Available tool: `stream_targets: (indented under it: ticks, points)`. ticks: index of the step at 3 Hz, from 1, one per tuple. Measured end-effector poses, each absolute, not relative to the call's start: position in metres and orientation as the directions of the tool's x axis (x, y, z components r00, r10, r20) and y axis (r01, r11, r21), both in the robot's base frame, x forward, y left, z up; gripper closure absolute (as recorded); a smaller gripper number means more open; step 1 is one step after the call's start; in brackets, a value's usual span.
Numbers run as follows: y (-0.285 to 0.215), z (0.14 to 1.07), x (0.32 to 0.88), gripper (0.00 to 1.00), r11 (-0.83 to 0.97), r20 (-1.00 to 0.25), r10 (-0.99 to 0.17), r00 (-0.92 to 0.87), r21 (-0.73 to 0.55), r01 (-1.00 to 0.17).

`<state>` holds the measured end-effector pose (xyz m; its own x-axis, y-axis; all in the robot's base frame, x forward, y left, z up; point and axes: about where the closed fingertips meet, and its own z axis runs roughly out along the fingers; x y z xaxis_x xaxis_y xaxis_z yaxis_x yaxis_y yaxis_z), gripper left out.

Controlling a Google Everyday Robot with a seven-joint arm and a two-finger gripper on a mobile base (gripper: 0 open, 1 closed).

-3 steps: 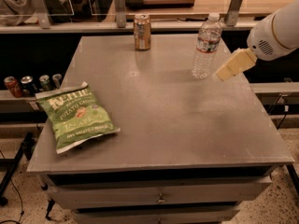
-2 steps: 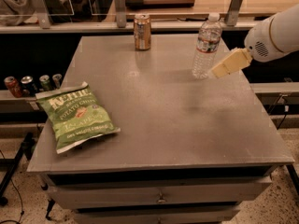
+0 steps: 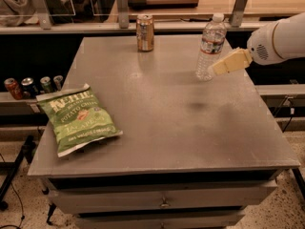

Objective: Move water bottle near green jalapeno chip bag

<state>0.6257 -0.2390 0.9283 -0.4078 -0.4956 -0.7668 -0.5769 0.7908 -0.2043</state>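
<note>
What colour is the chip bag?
The chip bag is bright green with white letters (camera view). Gripper beside the water bottle.

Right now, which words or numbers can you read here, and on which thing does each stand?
"KETTLE": chip bag
"POTATO CHIPS": chip bag
"JALAPENO": chip bag
Too blurred: bottle label, can
Too small: shelf cans
No text: gripper, beside the bottle

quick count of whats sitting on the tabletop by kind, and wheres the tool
water bottle: 1
drink can: 1
green chip bag: 1
total: 3
tool: close beside the water bottle, over the far part of the table
</note>
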Motion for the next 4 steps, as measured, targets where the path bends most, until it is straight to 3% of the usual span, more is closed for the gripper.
stream_targets:
  ticks: [4]
  points:
    - [-0.204,0.927,0.666,0.00,0.778,-0.863,-0.407,-0.298,-0.157,-0.609]
